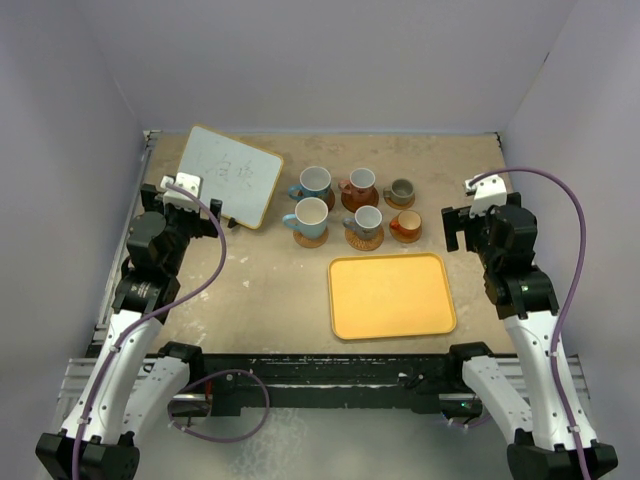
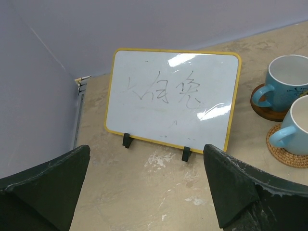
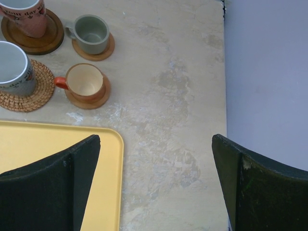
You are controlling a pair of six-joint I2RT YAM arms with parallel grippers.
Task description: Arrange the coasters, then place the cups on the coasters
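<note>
Six cups stand in two rows of three behind the tray, each on a brown coaster. The back row holds a light blue cup (image 1: 313,181), a reddish cup (image 1: 359,184) and a grey cup (image 1: 401,189). In front are a second light blue cup (image 1: 309,214), a blue-grey cup (image 1: 366,220) and an orange-brown cup (image 1: 405,224). A woven coaster (image 3: 37,91) and a dark wooden coaster (image 3: 48,42) show under two of them. My left gripper (image 2: 146,151) hangs open and empty in front of the whiteboard. Right of the cups, my right gripper (image 3: 155,142) is open and empty above bare table.
A yellow-framed whiteboard (image 1: 230,177) leans on two black feet at the back left. A yellow rectangular tray (image 1: 390,295) lies in front of the cups, with nothing on it. Purple walls close in the table on three sides.
</note>
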